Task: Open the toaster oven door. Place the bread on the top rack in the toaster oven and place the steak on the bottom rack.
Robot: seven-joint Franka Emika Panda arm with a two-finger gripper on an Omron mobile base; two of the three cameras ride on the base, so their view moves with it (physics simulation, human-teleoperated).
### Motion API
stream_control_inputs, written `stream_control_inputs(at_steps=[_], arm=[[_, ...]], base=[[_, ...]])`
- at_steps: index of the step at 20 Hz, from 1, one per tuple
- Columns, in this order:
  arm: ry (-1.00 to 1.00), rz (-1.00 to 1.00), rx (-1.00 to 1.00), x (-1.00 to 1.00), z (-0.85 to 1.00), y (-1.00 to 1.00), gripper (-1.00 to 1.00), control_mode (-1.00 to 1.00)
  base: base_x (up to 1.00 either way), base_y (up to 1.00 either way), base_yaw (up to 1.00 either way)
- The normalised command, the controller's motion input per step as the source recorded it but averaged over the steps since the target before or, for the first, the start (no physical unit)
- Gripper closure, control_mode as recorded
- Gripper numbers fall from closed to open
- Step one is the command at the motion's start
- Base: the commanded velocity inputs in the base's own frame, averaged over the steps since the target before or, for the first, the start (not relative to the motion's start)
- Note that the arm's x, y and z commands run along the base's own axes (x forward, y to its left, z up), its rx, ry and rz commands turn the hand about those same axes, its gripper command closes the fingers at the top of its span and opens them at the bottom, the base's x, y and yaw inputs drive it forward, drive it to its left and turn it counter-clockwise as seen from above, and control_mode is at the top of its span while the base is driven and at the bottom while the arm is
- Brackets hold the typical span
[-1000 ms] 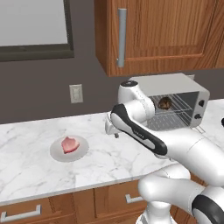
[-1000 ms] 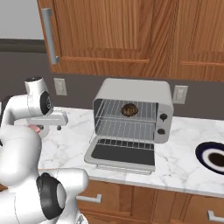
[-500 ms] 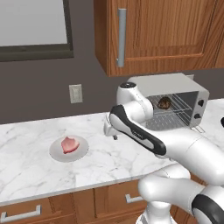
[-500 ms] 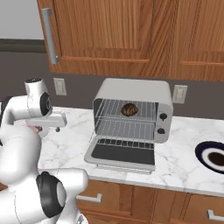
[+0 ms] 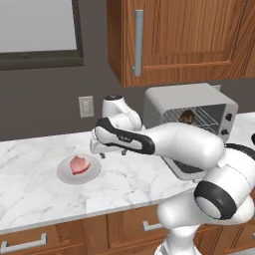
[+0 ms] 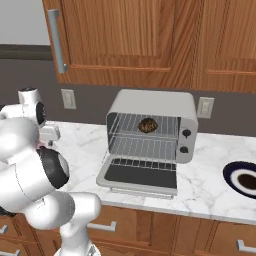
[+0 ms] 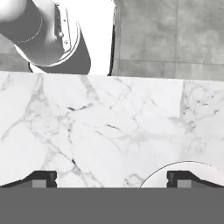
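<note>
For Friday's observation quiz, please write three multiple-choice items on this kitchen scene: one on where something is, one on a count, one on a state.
1. Where is the bread?
A. on the top rack of the toaster oven
B. on the grey plate
C. on the open door

2. How many black knobs are on the oven's front?
A. one
B. two
C. four

3. How does the toaster oven door stand?
A. shut
B. removed
C. folded down open

Answers:
1 A, the brown lump sits on the upper wire grid.
2 B, two knobs sit one above the other on the right front.
3 C, the door lies flat over the marble counter.
</note>
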Motion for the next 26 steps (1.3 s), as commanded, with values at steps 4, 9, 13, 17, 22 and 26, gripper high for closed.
stream_control_inputs(at_steps=[4, 9, 13, 17, 22, 26], arm=[[-0.01, -0.13, -0.03, 0.49, -0.39, 0.66, -1.00, -1.00], [-0.05, -0.09, -0.01, 0.28, -0.61, 0.39, -1.00, -1.00], [-0.01, -0.05, 0.02, 0.24, -0.67, 0.09, -1.00, -1.00], [0.00, -0.05, 0.01, 0.38, -0.57, 0.10, -1.00, -1.00], [-0.02, -0.07, 0.00, 0.40, -0.27, 0.26, -1.00, -1.00], [-0.03, -0.09, 0.00, 0.32, -0.19, 0.34, -1.00, -1.00]], base=[[0.00, 0.00, 0.00], [0.00, 0.00, 0.00], [0.00, 0.00, 0.00], [0.00, 0.00, 0.00], [0.00, 0.00, 0.00], [0.00, 0.00, 0.00]])
